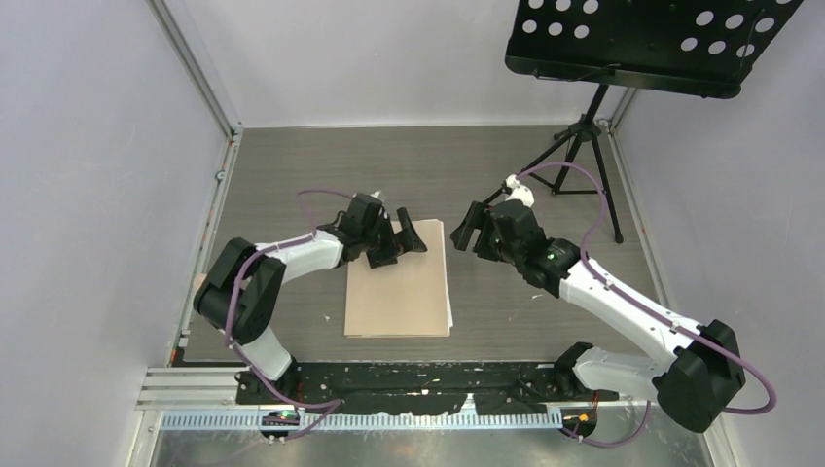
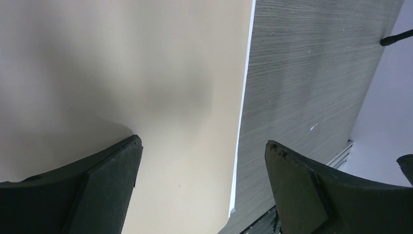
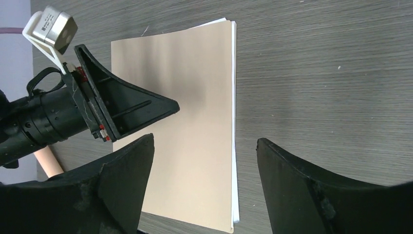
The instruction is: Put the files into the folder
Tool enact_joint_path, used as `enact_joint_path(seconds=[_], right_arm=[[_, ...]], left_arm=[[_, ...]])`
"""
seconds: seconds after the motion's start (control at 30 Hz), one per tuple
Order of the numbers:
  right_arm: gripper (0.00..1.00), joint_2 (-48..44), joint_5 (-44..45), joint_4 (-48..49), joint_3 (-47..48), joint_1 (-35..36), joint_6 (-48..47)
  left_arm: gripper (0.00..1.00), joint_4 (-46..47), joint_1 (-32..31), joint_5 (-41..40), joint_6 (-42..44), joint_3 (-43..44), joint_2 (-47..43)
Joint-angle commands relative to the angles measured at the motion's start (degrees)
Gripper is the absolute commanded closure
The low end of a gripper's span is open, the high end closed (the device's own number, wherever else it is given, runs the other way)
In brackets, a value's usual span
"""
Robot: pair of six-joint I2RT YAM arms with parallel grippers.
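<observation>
- On the grey wood-grain surface [image 1: 525, 175], between the two arms, the folder [image 1: 399, 282] is seen lying closed and flat, with its long sides running from near to far.
- The files [image 3: 234, 122] are held inside the folder. Only a thin white lip is shown along its right long edge and at one corner.
- The left tool [image 1: 404, 236] is spread wide over the far end of the folder. In its wrist view, one finger [image 2: 97, 185] is placed over the brown card and the other over bare surface past the white-lipped edge. Contact with the card cannot be told.
- The right tool [image 1: 467, 229] is likewise opened wide and holds nothing. It is placed just beyond the folder's far right corner.
- A black music stand [image 1: 584, 136] is set far to the right of the folder, well apart from it. Its perforated tray [image 1: 623, 39] is raised high above the surface.
- Bare surface is left to the right of the folder and beyond its far edge.
- The left arm's links are laid close along the folder's far left side.
- Pale walls [image 1: 97, 146] are found to the left, right and beyond the folder. A black base plate [image 1: 418, 375] is found just past its near edge.
</observation>
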Motion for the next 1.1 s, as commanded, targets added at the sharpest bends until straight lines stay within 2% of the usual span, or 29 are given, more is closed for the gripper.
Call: enact_joint_path(seconds=[0.0, 0.27, 0.43, 0.7, 1.07], right_arm=[[0.16, 0.7, 1.0, 0.3, 1.8, 0.2, -1.9], [0.11, 3.8, -1.3, 1.3, 6.4, 0.2, -4.8], [0.05, 4.5, -3.1, 3.7, 8.0, 0.2, -6.2], [0.02, 2.7, -3.1, 9.9, 6.2, 0.2, -7.3], [0.02, 4.0, -1.4, 10.1, 7.7, 0.2, -7.8]], left_arm=[[0.00, -1.9, -0.1, 0.9, 5.1, 4.5, -0.5], [0.00, -28.9, -0.1, -7.5, 18.6, 19.2, -13.1], [0.00, -36.8, -0.1, -13.8, 23.3, 21.6, -21.1], [0.00, -38.0, -0.1, -20.1, 28.0, 17.7, -31.5], [0.00, -37.5, -0.1, -21.4, 29.8, 14.8, -32.7]])
